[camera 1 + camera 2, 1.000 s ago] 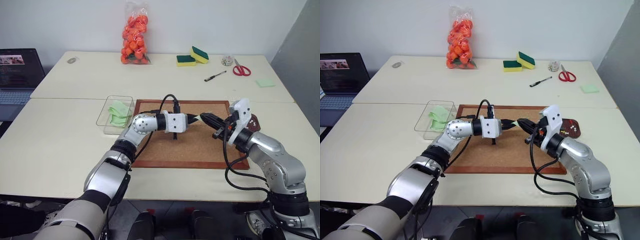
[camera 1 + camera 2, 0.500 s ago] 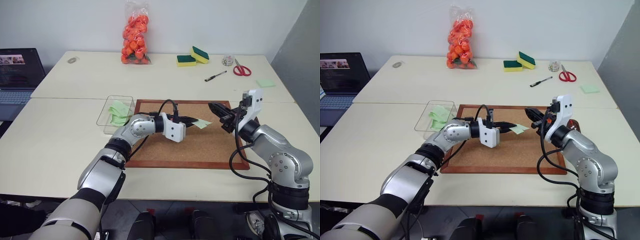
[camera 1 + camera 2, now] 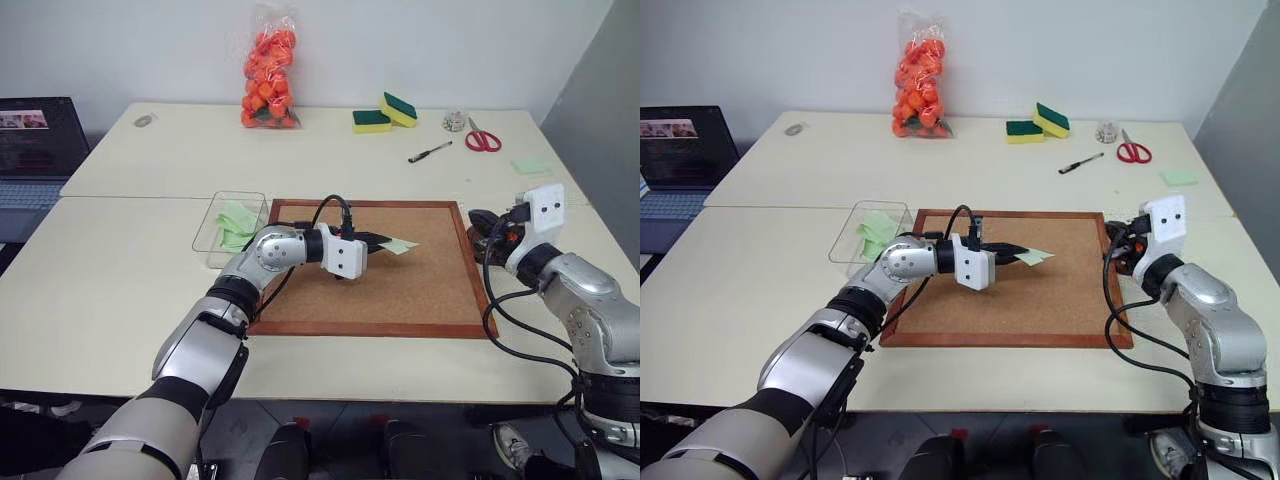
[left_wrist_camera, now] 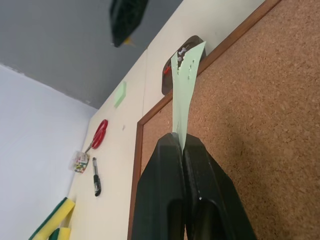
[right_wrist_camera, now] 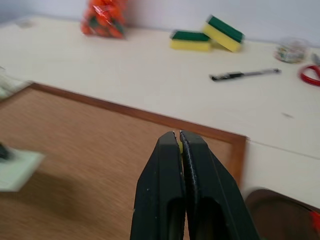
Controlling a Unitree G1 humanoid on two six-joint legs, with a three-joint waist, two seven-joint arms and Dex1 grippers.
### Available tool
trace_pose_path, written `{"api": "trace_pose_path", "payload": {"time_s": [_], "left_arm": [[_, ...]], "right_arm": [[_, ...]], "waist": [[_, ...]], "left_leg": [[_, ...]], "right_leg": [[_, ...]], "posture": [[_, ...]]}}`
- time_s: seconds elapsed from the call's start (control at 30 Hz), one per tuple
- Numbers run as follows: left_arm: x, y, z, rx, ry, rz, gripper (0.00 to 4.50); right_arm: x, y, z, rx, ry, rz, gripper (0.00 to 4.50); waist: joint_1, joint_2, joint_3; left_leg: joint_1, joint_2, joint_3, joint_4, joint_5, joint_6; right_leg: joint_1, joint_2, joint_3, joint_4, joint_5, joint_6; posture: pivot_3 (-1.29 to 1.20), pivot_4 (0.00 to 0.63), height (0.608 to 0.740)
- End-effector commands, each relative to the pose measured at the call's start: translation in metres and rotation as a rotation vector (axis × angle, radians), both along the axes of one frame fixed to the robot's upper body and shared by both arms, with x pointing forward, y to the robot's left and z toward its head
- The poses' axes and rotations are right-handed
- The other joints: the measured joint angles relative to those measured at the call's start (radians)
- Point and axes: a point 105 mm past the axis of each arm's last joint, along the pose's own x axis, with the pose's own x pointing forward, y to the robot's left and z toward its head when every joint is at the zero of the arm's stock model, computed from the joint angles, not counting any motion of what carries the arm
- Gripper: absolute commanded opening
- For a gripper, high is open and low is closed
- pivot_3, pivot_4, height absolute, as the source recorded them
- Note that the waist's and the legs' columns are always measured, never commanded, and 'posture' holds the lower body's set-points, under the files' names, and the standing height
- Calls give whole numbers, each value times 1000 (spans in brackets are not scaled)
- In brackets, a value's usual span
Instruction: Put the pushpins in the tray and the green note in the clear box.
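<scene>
My left gripper (image 3: 384,242) hovers over the middle of the corkboard (image 3: 400,295), shut on one edge of the green note (image 3: 401,245). From the pinched edge the pale slip (image 4: 184,85) sticks out flat, with small holes in it. My right gripper (image 3: 478,220) is at the board's right edge, beside the dark brown tray (image 5: 280,207), shut on a tiny yellow pushpin (image 5: 178,144). More pushpins (image 4: 183,50) lie in the tray (image 4: 166,82). Left of the board stands the clear box (image 3: 216,232) with pale green slips inside.
The far table carries a bag of orange balls (image 3: 268,70), two green-and-yellow sponges (image 3: 385,112), a pen (image 3: 430,152), a small jar (image 3: 455,121), red scissors (image 3: 483,139) and a green pad (image 3: 530,166). A laptop (image 3: 35,140) sits at far left.
My right gripper has drawn away from the note at the board's middle and swung right to the board's right edge by the tray. The left gripper keeps the note in place.
</scene>
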Motion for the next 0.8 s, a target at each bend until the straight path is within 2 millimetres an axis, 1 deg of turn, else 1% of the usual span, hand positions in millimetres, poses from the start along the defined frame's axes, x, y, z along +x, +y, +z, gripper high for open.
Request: {"api": "trace_pose_path", "payload": {"time_s": [0.03, 0.17, 0.27, 0.3, 0.33, 0.5, 0.57, 0.6, 0.63, 0.67, 0.73, 0.77, 0.8], "left_arm": [[0, 1, 18, -43, -27, -6, 22], [0, 2, 19, -40, -19, -5, 22], [-2, 2, 19, -32, -23, -11, 22], [-2, 2, 19, -31, -26, -12, 0], [-2, 2, 19, -31, -27, -13, 0], [-2, 2, 20, -30, -32, -12, 0], [-2, 2, 20, -30, -32, -12, 0], [-2, 2, 20, -30, -31, -12, 0], [-2, 2, 20, -30, -31, -11, 0], [-2, 2, 20, -31, -30, -11, 0], [-2, 3, 20, -34, -27, -7, 0], [-1, 4, 20, -36, -26, -3, 0], [-1, 4, 20, -38, -24, 2, 0]], "right_arm": [[11, -31, -5, -80, 3, -133, 0], [23, -46, -21, -105, 61, -186, 0], [29, -54, -26, -107, 73, -212, 0], [31, -57, -26, -100, 74, -224, 458], [33, -60, -27, -95, 73, -232, 494], [37, -64, -25, -51, 68, -246, 1661], [38, -64, -24, -38, 66, -245, 2021], [38, -65, -23, -30, 63, -246, 2267], [37, -65, -22, -24, 62, -247, 2362], [37, -65, -21, -21, 57, -248, 2720], [35, -65, -17, -15, 46, -247, 3068], [34, -64, -15, -11, 38, -242, 3363], [33, -62, -13, -8, 31, -235, 3546]], "waist": [[0, 0, 0], [0, 0, 0], [0, 0, 0], [0, 0, 0], [0, 0, 0], [0, 0, 0], [1, 0, 0], [1, 0, 0], [1, 0, 0], [1, 0, 0], [1, 0, 0], [1, 0, 0], [0, 0, 0]], "left_leg": [[0, 0, 0, 0, 0, 0], [0, 0, 0, 0, 0, 0], [0, 0, 0, 0, 0, 0], [0, 0, 0, 0, 0, 0], [0, 0, 0, 0, 0, 0], [0, 0, 1, 0, 0, 0], [0, 0, 1, 0, 0, 0], [0, 0, 1, 0, 0, 0], [0, 0, 1, 0, 0, 0], [0, 0, 1, 0, 0, 0], [0, 0, 1, 0, 0, 0], [0, 0, 1, 0, 0, 0], [0, 0, 1, 0, 0, 0]], "right_leg": [[0, 0, 0, 0, 0, 0], [0, 0, 0, 0, 0, 0], [0, 0, 0, 0, 0, 0], [0, 0, 0, 0, 0, 0], [0, 0, 1, 0, 0, 0], [0, 0, 1, 0, 0, 0], [0, 0, 1, 0, 0, 0], [0, 0, 1, 0, 0, 0], [0, 0, 1, 0, 0, 0], [0, 0, 1, 0, 0, 0], [0, 0, 1, 0, 0, 0], [0, 0, 1, 0, 0, 0], [0, 0, 1, 0, 0, 0]], "posture": [[0, 150, 740], [0, 150, 740], [0, 150, 740], [0, 150, 740], [0, 150, 740], [0, 150, 740], [0, 150, 740], [0, 150, 740], [0, 150, 740], [0, 150, 740], [0, 150, 740], [0, 150, 740], [0, 150, 740]]}}
